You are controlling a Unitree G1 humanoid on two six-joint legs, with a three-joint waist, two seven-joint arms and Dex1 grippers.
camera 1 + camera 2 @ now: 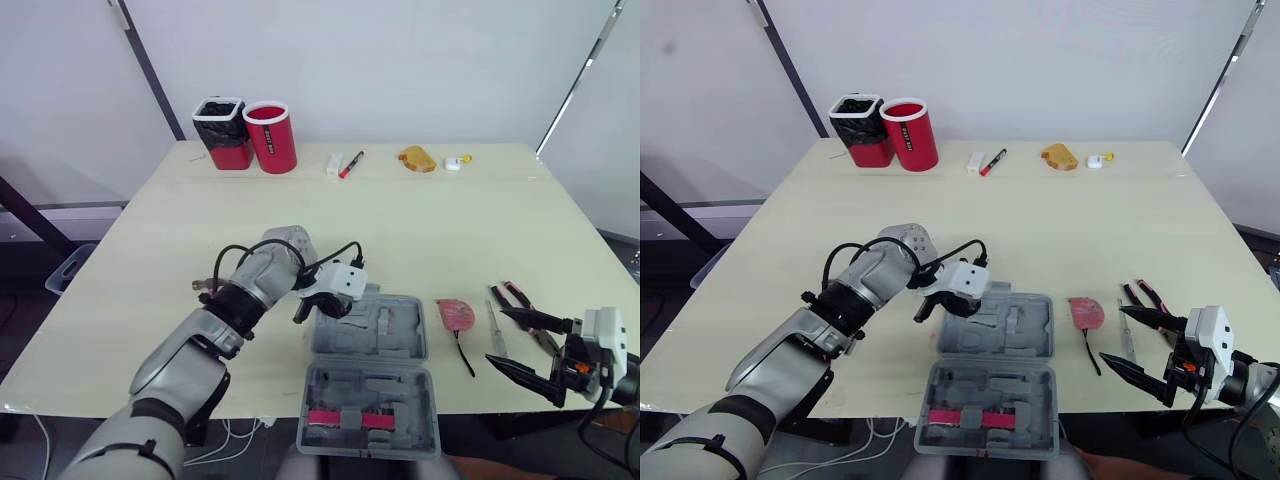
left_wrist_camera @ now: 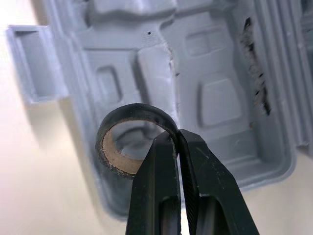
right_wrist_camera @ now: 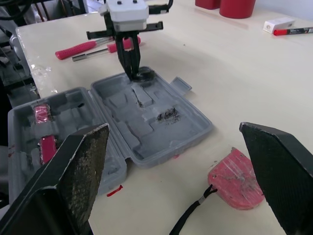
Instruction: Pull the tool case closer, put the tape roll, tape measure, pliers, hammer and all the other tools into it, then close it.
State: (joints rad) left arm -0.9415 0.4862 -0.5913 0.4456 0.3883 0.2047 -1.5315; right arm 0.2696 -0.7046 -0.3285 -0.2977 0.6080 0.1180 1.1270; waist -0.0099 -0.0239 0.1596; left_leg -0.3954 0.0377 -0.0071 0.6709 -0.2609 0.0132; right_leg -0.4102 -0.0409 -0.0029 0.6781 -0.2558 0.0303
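**Step in hand: seat the tape roll.**

1. Status. The left pincer [image 2: 177, 134] is narrow and clamps the wall of the tape roll [image 2: 113, 154]. The roll hangs over the left corner of the far half of the tool case [image 1: 395, 325]. Whether the roll touches the moulded tray cannot be told.
2. The tool case lies open and flat at the near edge of the counter [image 1: 450, 220]. Its near half carries red inserts [image 1: 340, 417].
3. The right pincer [image 1: 497, 337] is spread wide and empty. It hovers at the right side of the counter, near the pliers [image 1: 520, 298], a slim metal tool [image 1: 494, 322] and the red tape measure [image 1: 456, 314]. All three lie outside the case, to its right.
4. A red-handled tool [image 3: 76, 49] lies left of the case. Its type cannot be determined.

**Procedure (recommended).**

- Pick a recess that accepts the roll lying flat. A roll perched on a ridge is likely to stop the lid from closing.
- Lower the roll until the tray bears it, then spread the fingers only enough to free the wall.
- Withdraw straight up, because a sideways exit may drag the roll out.
- Keep the roll clear of the hinge line and the latch tab [image 2: 34, 63].
- Hold the right pincer clear until the left arm has left the case.
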